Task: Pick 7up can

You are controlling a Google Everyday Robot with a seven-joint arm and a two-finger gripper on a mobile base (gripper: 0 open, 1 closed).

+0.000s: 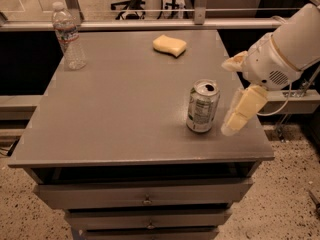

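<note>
One bottle, sponge, can, adjacent pincer

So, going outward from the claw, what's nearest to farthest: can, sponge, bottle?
The claw hangs at the right edge of the table.
1. Can, just left of it.
2. Sponge, back middle.
3. Bottle, far back-left corner.

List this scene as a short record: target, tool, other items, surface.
target: can, upright, near the table's front right corner
tool: tool, open, holding nothing, just right of the can in the picture
others: bottle, upright, back left; sponge, back centre
surface: table, grey, with drawers below
</note>
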